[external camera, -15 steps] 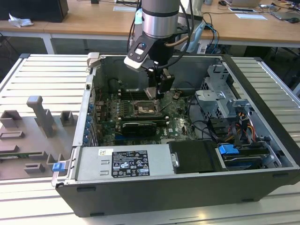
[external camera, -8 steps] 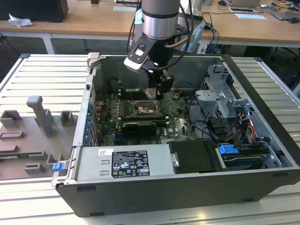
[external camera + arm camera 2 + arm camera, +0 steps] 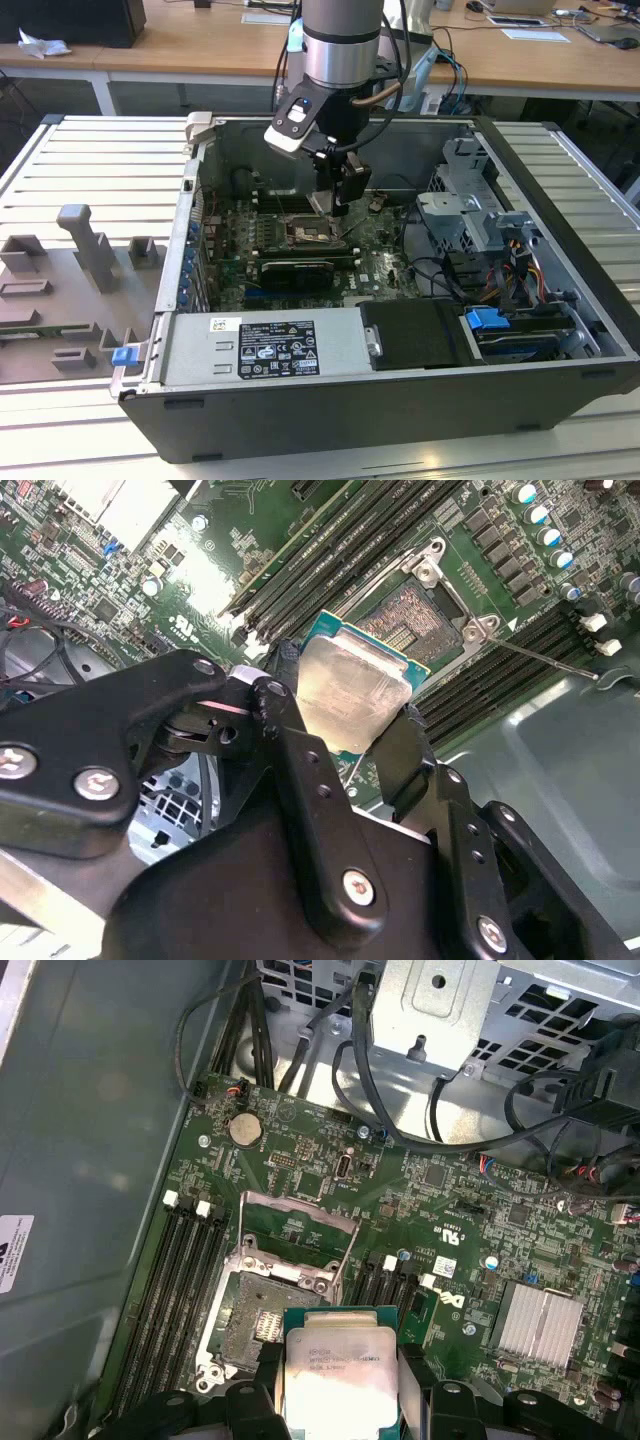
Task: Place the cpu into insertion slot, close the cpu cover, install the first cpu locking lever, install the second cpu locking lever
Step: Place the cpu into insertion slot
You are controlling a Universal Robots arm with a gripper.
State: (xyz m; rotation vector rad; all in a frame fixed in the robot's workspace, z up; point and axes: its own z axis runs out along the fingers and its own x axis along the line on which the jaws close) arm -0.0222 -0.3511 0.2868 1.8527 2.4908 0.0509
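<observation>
My gripper [image 3: 333, 200] hangs inside the open computer case, shut on the cpu [image 3: 322, 203], a pale silvery square chip. In both wrist views the cpu [image 3: 355, 692] [image 3: 338, 1375] sits clamped by its edges between the two black fingers [image 3: 402, 748], tilted and a little above the board. The insertion slot [image 3: 258, 1318] [image 3: 412, 615] [image 3: 311, 236] lies just ahead of the chip, its dark centre bare. The cpu cover [image 3: 348, 1250] is swung up and open at the socket's far side. A thin metal locking lever [image 3: 545, 658] sticks out beside the socket.
A long black card [image 3: 300, 268] lies just in front of the socket. Memory slots [image 3: 180, 1280] flank it, and a silver heatsink [image 3: 540, 1325] sits nearby. Cables and a drive cage [image 3: 470, 215] fill the exterior view's right. A grey fixture plate [image 3: 80, 285] lies outside the case.
</observation>
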